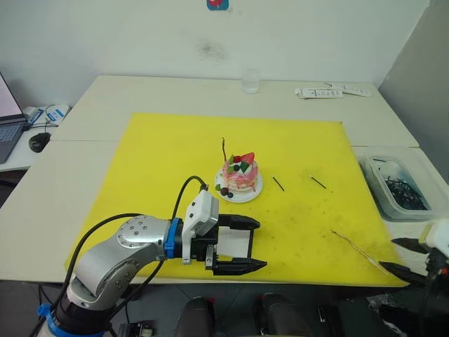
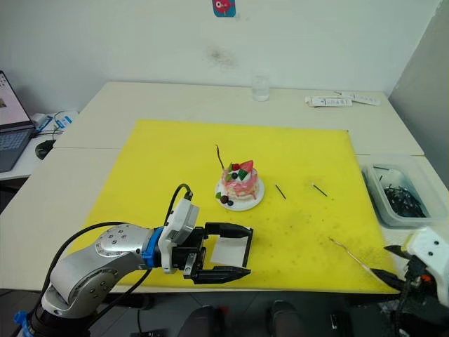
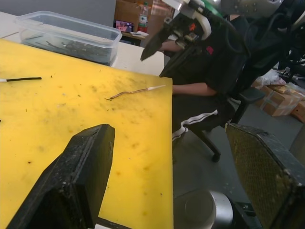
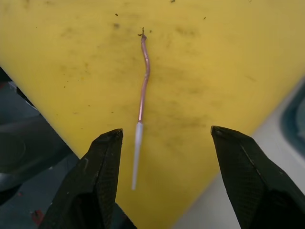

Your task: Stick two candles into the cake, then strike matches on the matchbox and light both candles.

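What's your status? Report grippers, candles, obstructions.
Left gripper open around matchbox. Right gripper open, lined up on loose candle at mat corner. Other candle standing in cake. Nothing blocking.

We see a yellow mat (image 1: 175, 161) on a pale table (image 1: 140, 91). Near its middle sits the cake (image 1: 239, 177), one candle (image 1: 224, 150) standing up at its far left edge. Two matches (image 1: 278, 184) lie just right of the cake, apart from each other. The second candle (image 1: 354, 247) lies near the mat's near right corner. The left gripper (image 1: 245, 244) hovers open at the near edge around the matchbox (image 1: 234, 243). The right gripper (image 1: 407, 256) is open off the near right corner. A bin (image 1: 400, 186) sits right of the mat.
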{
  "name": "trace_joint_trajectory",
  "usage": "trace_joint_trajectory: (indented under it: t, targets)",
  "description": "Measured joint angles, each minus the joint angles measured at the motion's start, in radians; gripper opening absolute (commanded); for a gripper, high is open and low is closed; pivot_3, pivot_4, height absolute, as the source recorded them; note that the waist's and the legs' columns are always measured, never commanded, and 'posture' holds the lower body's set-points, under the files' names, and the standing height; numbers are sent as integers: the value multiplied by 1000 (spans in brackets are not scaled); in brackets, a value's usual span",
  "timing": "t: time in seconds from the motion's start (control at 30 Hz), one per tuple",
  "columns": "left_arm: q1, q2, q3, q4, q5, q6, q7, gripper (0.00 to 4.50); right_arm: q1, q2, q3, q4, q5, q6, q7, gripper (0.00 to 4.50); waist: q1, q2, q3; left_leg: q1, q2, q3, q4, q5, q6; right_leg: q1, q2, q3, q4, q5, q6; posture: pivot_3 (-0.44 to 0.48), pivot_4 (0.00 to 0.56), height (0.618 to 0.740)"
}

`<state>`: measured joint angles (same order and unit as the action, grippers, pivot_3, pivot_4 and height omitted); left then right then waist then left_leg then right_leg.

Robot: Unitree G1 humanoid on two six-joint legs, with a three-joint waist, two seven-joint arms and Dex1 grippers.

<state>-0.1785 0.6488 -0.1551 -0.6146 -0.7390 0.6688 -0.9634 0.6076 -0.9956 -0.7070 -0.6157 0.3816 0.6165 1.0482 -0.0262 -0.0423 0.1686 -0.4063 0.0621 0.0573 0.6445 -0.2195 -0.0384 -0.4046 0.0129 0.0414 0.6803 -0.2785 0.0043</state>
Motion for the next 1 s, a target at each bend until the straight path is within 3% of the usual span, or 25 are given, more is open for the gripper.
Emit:
trace_joint_trajectory:
  t: [0.17, 0.23, 0.37, 0.57, 0.97, 1.0]
  targets:
    - [1, -23, -45, -3, 42, -23, 12, 4100, -100, -293, 43, -110, 22, 373, -5, 3151, -3, 0, 1, 1, 0, 1, 0, 0, 0, 0, 0, 2, 0, 0, 0, 0, 150, 740]
    - [-2, -31, -57, -5, 55, -30, 14, 4100, -177, -328, 93, -121, 63, 475, -21, 3151, -1, -2, 2, 1, 0, 0, 0, 0, 0, 1, 0, 1, 0, 1, 2, 0, 150, 740]
    - [-11, -38, -64, -8, 58, -42, 12, 4100, -299, -354, 238, -119, 118, 577, -47, 3151, 5, -2, 2, -3, -1, 0, -1, 0, 0, -1, 0, 1, -2, 1, 2, 0, 150, 740]
    - [-32, -36, -64, -23, 34, -46, -16, 4100, -395, -380, 422, -68, 124, 571, -68, 3151, 2, -2, 2, -3, 0, 0, 0, 0, 0, -2, 0, 0, -2, 0, 3, 0, 150, 740]
    - [-89, -25, -87, -37, 38, -56, -57, 4100, -456, -358, 558, 5, 109, 544, -118, 3151, 0, -2, 2, -3, 0, 0, 0, 0, 0, -2, 1, 0, -1, 1, 3, 0, 150, 740]
    - [-88, -25, -94, -33, 45, -65, -60, 4100, -456, -357, 562, 6, 109, 543, -121, 2986, 0, -2, 2, -3, 0, 0, 0, 0, 0, -2, 1, 0, -1, 1, 3, 0, 150, 740]
